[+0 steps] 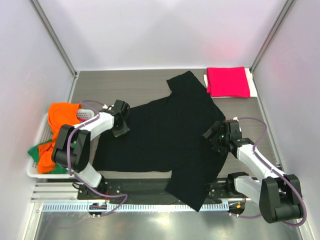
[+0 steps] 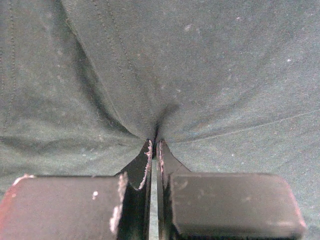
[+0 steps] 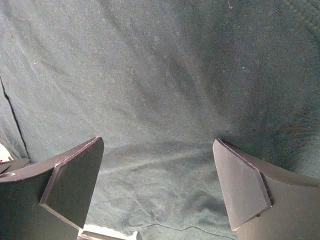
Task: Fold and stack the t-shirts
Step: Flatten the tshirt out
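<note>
Presently our left end effector (image 2: 154,146) is clenched on a pucker of the black cotton short-sleeved t-shirt (image 1: 170,130) spread across the grey surface (image 1: 120,82). Our right end effector (image 3: 157,142) hangs released over the cloth. Pulling one-sided, we risk bunching it.

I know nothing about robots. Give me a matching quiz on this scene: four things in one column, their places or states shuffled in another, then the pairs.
1 black t-shirt
2 crimson-pink t-shirt
3 orange t-shirt
4 left fingers

A folded, far right corner of the table
B shut, pinching black cloth
C spread over the middle of the table
D in the white basket

Pairs: 1-C, 2-A, 3-D, 4-B
</note>
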{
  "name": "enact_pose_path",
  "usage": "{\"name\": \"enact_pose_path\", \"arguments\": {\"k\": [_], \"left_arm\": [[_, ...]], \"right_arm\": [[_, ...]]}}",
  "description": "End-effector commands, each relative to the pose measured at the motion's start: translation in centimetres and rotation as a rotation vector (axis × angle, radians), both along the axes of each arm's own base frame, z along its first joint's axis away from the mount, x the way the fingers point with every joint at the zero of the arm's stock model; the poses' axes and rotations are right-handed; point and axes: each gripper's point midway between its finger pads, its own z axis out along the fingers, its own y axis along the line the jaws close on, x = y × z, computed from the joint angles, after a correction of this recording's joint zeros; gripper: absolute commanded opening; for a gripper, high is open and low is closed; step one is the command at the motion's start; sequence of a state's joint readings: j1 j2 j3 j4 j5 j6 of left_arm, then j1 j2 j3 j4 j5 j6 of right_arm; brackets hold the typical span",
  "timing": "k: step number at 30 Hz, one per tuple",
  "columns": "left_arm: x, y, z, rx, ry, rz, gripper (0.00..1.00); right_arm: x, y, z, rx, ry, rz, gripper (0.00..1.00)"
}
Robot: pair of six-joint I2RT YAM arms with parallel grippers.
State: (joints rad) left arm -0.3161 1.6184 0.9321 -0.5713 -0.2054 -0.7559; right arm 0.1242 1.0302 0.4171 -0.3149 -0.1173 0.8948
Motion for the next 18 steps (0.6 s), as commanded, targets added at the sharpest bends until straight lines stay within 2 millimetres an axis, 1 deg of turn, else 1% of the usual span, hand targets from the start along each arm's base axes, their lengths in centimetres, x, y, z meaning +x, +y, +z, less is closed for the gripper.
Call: {"name": "enact_pose_path", "arguments": {"k": [1,2,3,5,6,9,12,18], "left_arm": [[1.3,0.8,2.3,0.043,-0.06,0.02,0.0],[1.1,1.0,2.6,0.054,-0.055,0.019,0.0],[1.5,1.0,3.5,0.054,-0.075,0.019,0.01],[1.5,1.2,4.2,0.068,-0.079,0.015,0.02],[1.9,1.1,4.9,0.066,-0.093,0.013,0.04],[2.1,1.3,5.7,0.075,-0.097,0.011,0.04],[2.2,1.2,5.8,0.076,-0.097,0.006,0.07],[2.2,1.3,5.6,0.082,-0.086,0.006,0.09]], "right_arm": [[-2.8,-1.7,-2.8,-0.091,0.134,-0.006,0.98],[-2.9,-1.6,-2.8,-0.09,0.134,-0.002,0.98],[-2.8,-1.6,-2.8,-0.091,0.134,-0.004,0.98],[-2.9,-1.6,-2.9,-0.092,0.137,-0.003,0.98],[-2.9,-1.6,-2.9,-0.091,0.137,-0.004,0.98],[-2.8,-1.6,-2.8,-0.091,0.135,-0.001,0.98],[-2.9,-1.6,-2.9,-0.092,0.137,-0.003,0.98],[-2.8,-1.6,-2.8,-0.093,0.133,0.002,0.98]]}}
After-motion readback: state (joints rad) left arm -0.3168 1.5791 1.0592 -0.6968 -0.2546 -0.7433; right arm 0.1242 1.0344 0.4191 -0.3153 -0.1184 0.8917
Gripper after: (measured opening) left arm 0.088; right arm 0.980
